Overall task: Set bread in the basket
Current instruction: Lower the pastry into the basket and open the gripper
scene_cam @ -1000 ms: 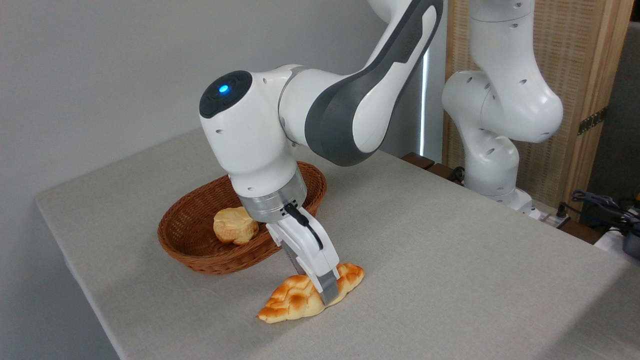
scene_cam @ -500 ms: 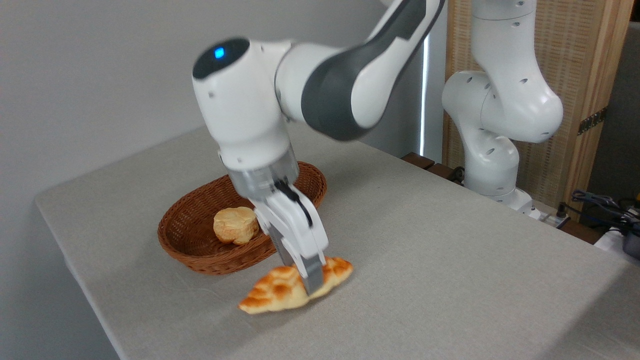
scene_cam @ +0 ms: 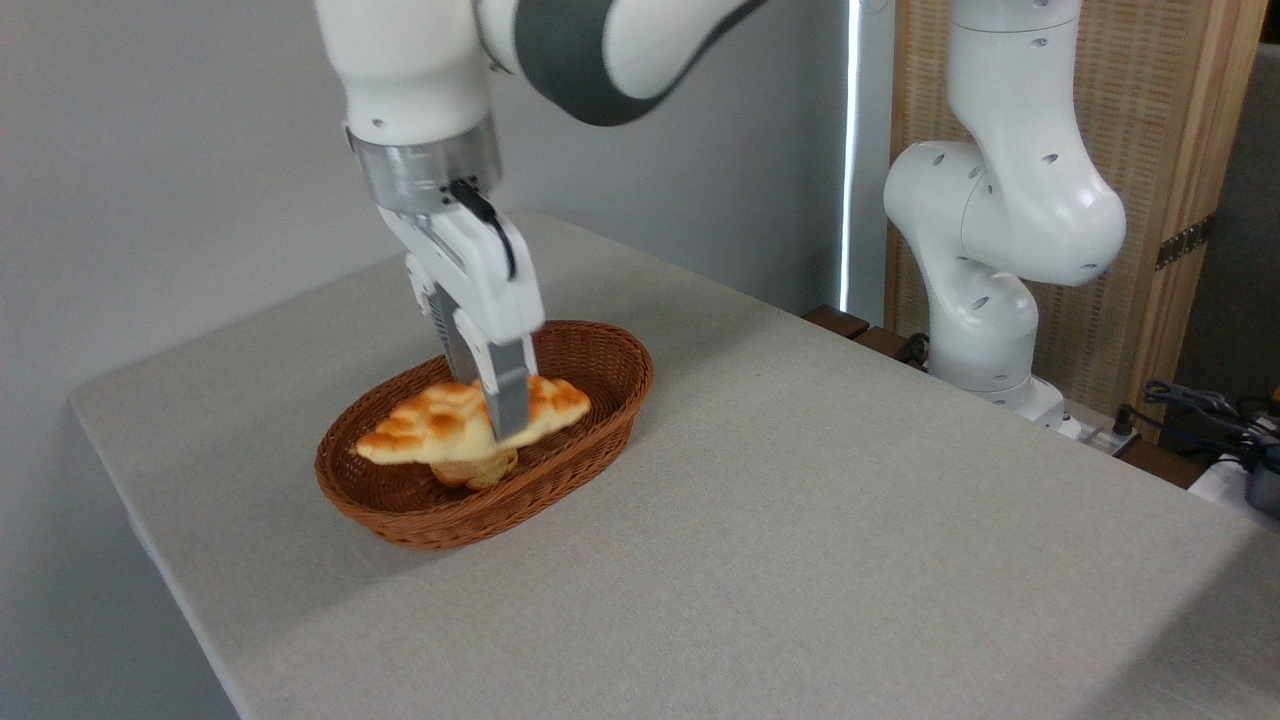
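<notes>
The bread [scene_cam: 440, 428], a golden braided loaf with toasted bumps, hangs in the air over the reddish-brown wicker basket [scene_cam: 600, 395]. My gripper [scene_cam: 497, 418] is shut on its middle, fingers pointing down. The loaf lies roughly level, its left tip over the basket's left part. A small pale bun [scene_cam: 476, 470] lies in the basket right beneath the loaf, mostly hidden by it.
The basket sits on a grey cloth-covered table [scene_cam: 800, 520] near its left edge. A second white robot arm stands at the back right, with cables [scene_cam: 1210, 410] beside it and a wooden screen [scene_cam: 1150, 120] behind.
My gripper has lifted the bread off the table in front of the basket and carried it up and to the left, so it now hangs over the basket.
</notes>
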Controlling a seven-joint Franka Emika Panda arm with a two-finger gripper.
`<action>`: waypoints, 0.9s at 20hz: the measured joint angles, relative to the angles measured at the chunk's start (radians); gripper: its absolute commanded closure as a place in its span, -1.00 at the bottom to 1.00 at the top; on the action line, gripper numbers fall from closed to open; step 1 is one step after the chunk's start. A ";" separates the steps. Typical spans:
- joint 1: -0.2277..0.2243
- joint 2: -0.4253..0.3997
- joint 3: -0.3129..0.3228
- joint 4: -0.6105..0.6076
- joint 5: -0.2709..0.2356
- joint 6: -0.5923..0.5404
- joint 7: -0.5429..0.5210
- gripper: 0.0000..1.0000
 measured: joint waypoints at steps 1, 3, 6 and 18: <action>-0.001 0.003 -0.026 0.000 0.000 0.000 -0.028 -0.39; -0.003 0.011 -0.064 0.000 0.000 -0.001 -0.068 -0.59; -0.003 0.029 -0.110 -0.002 0.001 -0.003 -0.110 -0.86; -0.001 0.109 -0.190 0.001 0.069 -0.002 -0.202 -1.00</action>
